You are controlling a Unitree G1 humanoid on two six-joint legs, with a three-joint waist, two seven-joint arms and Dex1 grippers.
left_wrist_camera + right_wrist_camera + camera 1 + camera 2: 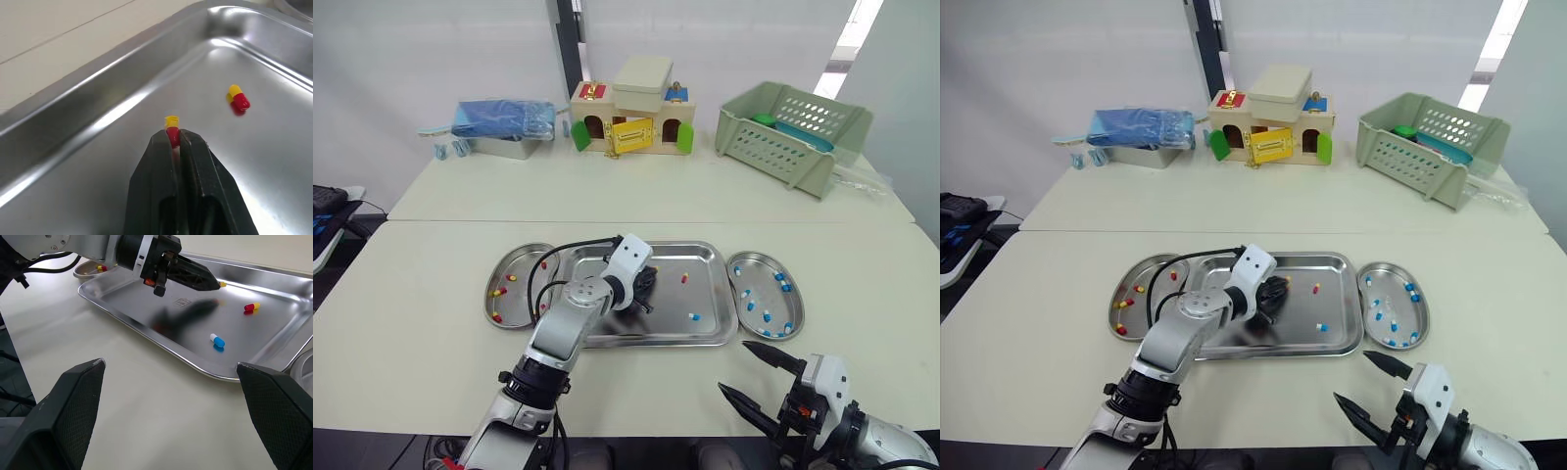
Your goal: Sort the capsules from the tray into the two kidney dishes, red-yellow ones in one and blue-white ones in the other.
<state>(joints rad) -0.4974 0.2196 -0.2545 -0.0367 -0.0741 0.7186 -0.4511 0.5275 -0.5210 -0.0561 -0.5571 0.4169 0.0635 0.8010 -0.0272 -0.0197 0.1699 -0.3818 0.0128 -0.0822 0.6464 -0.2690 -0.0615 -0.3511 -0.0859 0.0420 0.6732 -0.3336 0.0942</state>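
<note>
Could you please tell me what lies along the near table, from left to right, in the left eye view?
Left kidney dish with red-yellow capsules → tray → right kidney dish with blue-white capsules.

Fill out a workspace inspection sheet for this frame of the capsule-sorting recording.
Surface: cream table, with a seam running across it.
Job's things: rectangular steel tray holds a loose red-yellow capsule and a loose blue-white capsule. The left steel kidney dish has red-yellow capsules, the right steel kidney dish blue-white ones.
Clutter: wooden toy house, green plastic basket and blue packet on a metal box, all at the far edge.
Grippers: left gripper shut on a pinched red-yellow capsule over the tray. Right gripper open over bare table.
Cables: black cable looping behind the left gripper.
Surroundings: white wall.
</note>
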